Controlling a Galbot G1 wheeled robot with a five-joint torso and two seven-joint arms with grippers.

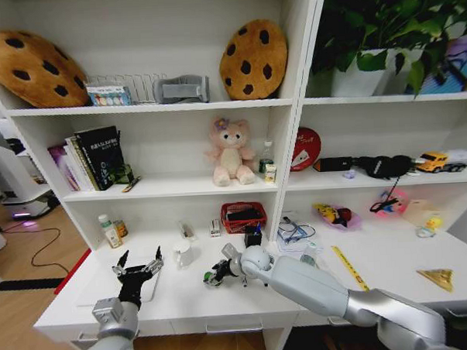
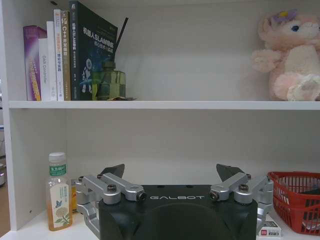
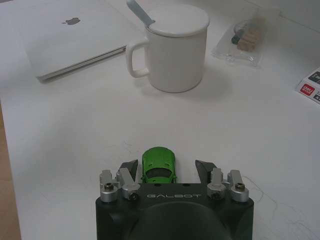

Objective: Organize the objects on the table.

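Right gripper (image 3: 166, 172) sits low on the table (image 3: 75, 150), jaws spread wide on either side of the green toy car (image 3: 159, 162) but not touching it, so I'd guess it's lining up a grab. Mug (image 3: 175, 47) and laptop (image 3: 70, 35) sit toward the frame's top. Left gripper (image 1: 137, 268), lower left in the head view, hangs open and empty.

A tiny green toy car (image 3: 158, 163) with dark windows sits upright on the white table (image 1: 184, 297), its nose toward the white mug at its 12 o'clock. A closed silver laptop (image 3: 75, 35) lies flat, at about 10 o'clock from the car. A small bottle (image 2: 58, 199) with yellowish liquid and a pale cap stands upright at the desk's back, far left.
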